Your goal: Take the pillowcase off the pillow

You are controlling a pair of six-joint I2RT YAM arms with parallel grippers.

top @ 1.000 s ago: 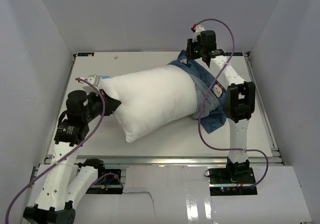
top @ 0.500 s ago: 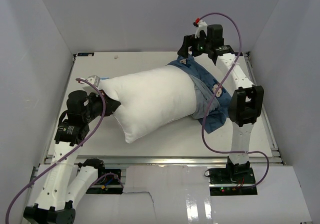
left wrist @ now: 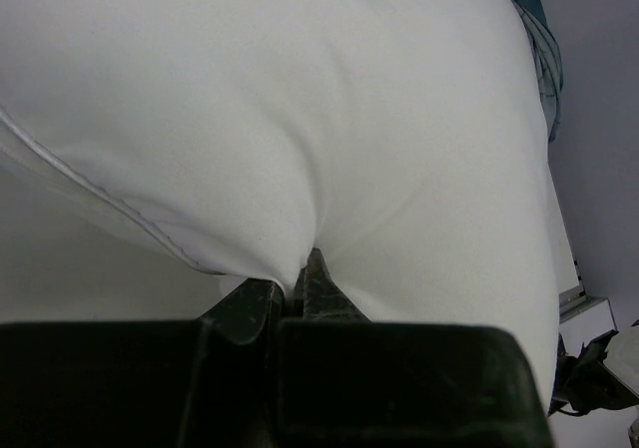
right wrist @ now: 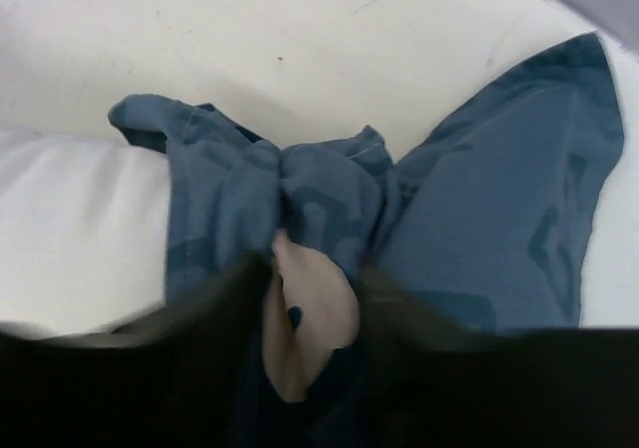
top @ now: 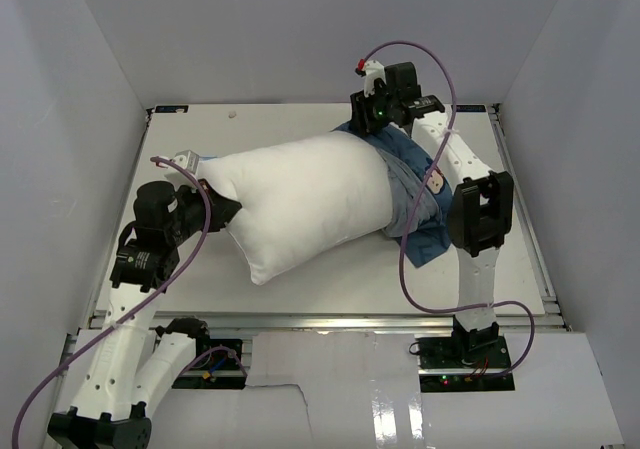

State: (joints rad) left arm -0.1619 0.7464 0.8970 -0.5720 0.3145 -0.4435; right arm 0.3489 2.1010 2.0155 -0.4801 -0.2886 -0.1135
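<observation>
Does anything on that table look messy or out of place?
Yes: the pillowcase is mostly off, crumpled in a bunch round the right end of the pillow, whose white body lies bare. The left end effector pinches the pillow's opposite end.

The white table (top: 340,271) bears the pillow (top: 300,204) and pillowcase (top: 425,237).

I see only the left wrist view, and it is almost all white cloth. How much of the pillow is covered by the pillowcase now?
Observer: Only its right end. The pillowcase is bunched there; most of the pillow lies bare.
Operator: And where is the right gripper?
Observer: The right gripper is at the far edge of that bunch, fingers apart on either side of a blue fold; whether it grips, I cannot tell.
</observation>
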